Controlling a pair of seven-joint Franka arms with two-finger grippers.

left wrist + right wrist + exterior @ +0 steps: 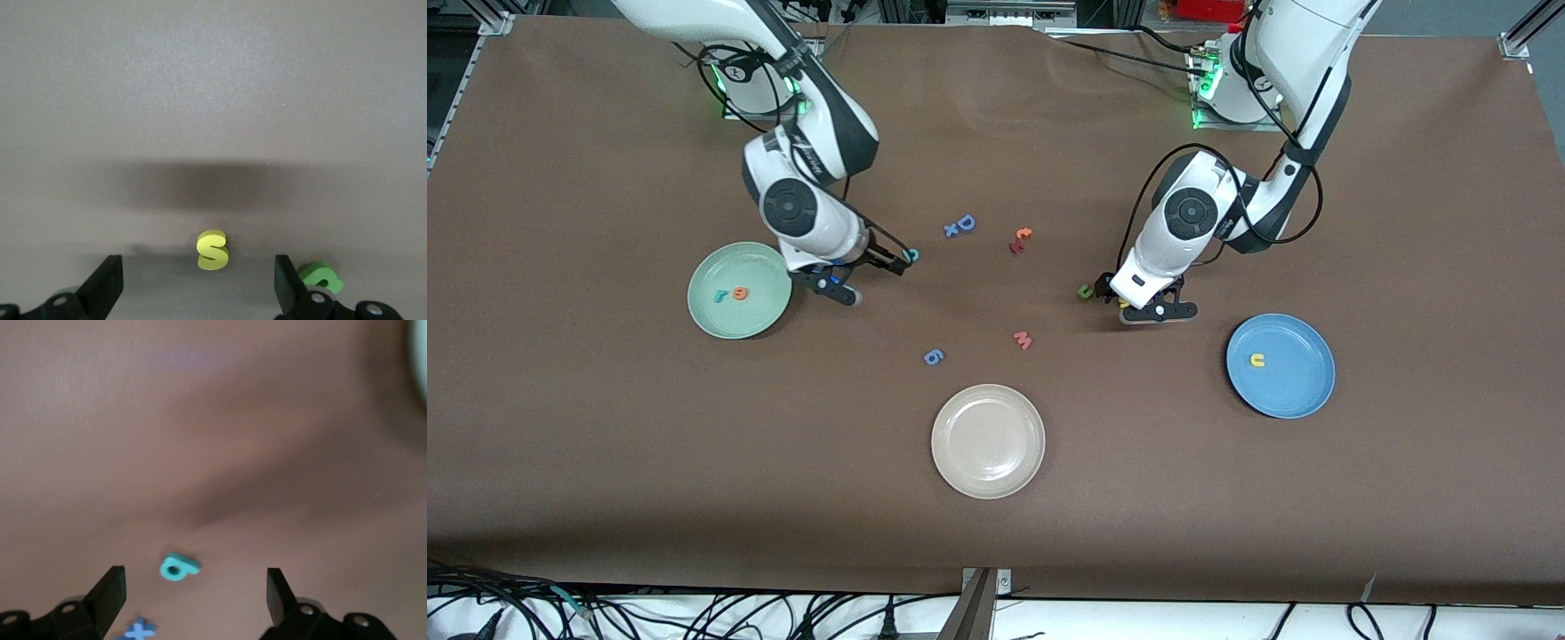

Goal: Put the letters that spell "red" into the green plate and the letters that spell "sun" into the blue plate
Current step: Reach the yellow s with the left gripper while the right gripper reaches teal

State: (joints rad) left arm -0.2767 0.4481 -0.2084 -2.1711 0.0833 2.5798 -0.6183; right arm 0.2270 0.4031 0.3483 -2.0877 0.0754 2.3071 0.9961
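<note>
The pale green plate (740, 291) holds the teal foam "r" (719, 295) and orange foam "e" (739, 293); the blue plate (1280, 365) holds the yellow foam "u" (1257, 360). The right gripper (195, 587), jaws wide, straddles the teal foam "d" (178, 567) on the table (996, 533); the left gripper (199, 280), jaws wide, straddles the yellow foam "s" (213, 250), with the green foam "n" (323, 278) lying beside it.

1. Green plate (708, 311): pale mint; holds teal "r" (719, 295) and orange "e" (739, 293).
2. Blue plate (1294, 391): mid-blue; yellow "u" (1257, 360).
3. Third plate (988, 441): beige-white.
4. "s" (213, 250): yellow.
5. "d" (178, 567): teal.
6. Table cover (605, 462): brown.

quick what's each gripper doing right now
left gripper: open, holding nothing, over the yellow s.
right gripper: open, holding nothing, over the teal d.
</note>
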